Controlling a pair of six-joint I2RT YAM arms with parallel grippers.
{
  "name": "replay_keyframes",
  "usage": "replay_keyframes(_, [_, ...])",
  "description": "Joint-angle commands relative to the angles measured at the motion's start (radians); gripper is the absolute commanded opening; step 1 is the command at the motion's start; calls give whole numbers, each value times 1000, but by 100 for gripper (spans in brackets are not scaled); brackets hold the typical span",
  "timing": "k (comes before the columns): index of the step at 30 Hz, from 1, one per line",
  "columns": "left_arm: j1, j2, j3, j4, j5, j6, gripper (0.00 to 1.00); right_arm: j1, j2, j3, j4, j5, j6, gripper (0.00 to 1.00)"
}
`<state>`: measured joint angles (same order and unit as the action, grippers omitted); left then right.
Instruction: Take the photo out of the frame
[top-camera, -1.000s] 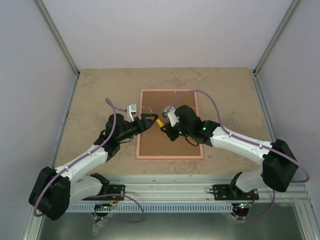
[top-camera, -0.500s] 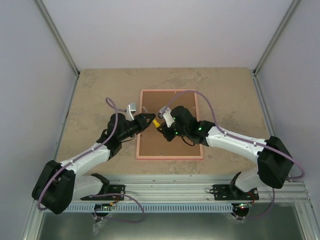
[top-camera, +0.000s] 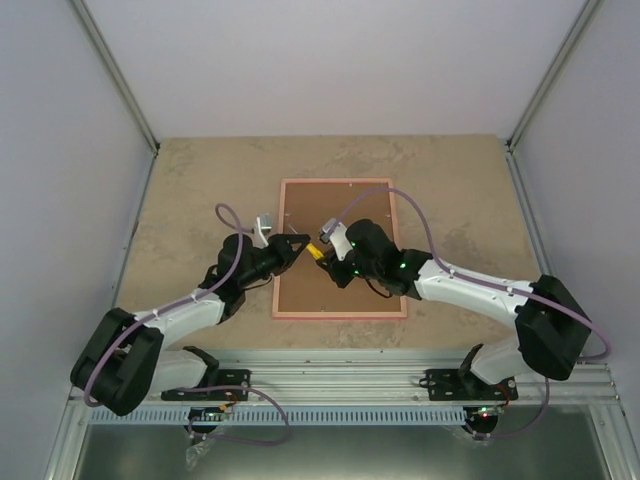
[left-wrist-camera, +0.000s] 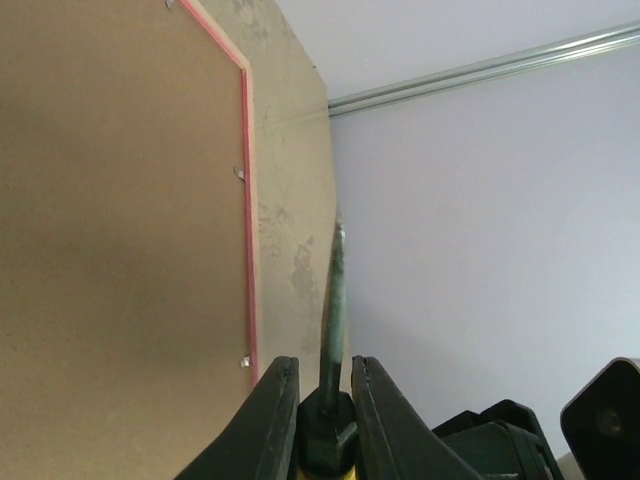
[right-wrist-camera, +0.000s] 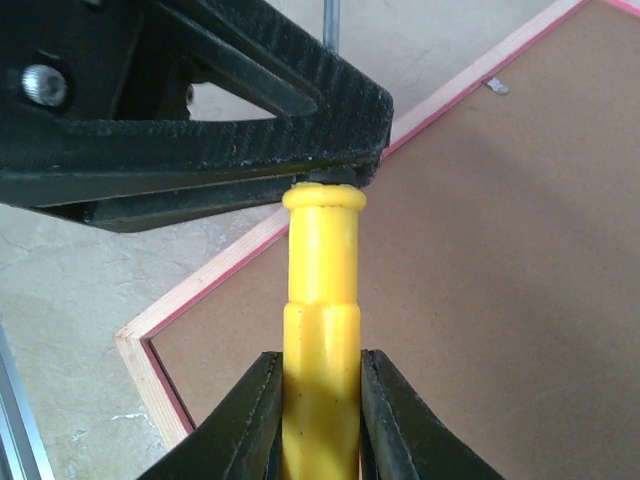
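Both arms share one screwdriver (right-wrist-camera: 322, 300), likely a handover: right gripper (right-wrist-camera: 322, 365) clamps the yellow handle, left gripper (left-wrist-camera: 325, 365) pinches its black collar. Pink frame (top-camera: 340, 183) lies back-up on counter (top-camera: 200, 190); photo hidden inside.

White arm links (top-camera: 185, 312), black joints (top-camera: 548, 335), looping purple cables (top-camera: 425, 222), black ribbed claw fingers (right-wrist-camera: 250, 420), green lights (top-camera: 401, 264) on right arm (top-camera: 475, 292)

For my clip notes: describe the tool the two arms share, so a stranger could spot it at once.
On the tan table lies a pink-edged frame, brown back up. Above its left-middle, the left pincer and right pincer meet, both gripping one screwdriver. It is the only yellow thing there: yellow handle, black collar, thin metal shaft.
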<state>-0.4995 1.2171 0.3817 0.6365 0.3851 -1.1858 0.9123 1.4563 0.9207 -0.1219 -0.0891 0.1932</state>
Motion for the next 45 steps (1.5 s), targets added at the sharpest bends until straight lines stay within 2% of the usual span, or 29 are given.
replay_keyframes(1, [-1, 11, -24, 155, 29, -141, 0, 9, -52, -42, 109, 15, -20, 27])
replay_keyframes(7, [4, -8, -94, 286, 30, -292, 0, 9, -73, -110, 235, -26, -35, 42])
replay_keyframes(14, [4, -71, -131, 312, 1, -386, 0, 9, -106, -186, 420, -55, -43, 44])
replay_keyframes(21, [4, -149, -138, 263, -21, -405, 0, 9, -124, -229, 553, -70, -49, 43])
replay_keyframes(35, [4, -197, -144, 247, -14, -433, 0, 9, -99, -205, 611, -116, -57, 39])
replay_keyframes(45, [4, -199, -147, 237, -5, -433, 0, 8, -102, -200, 608, -129, -67, 26])
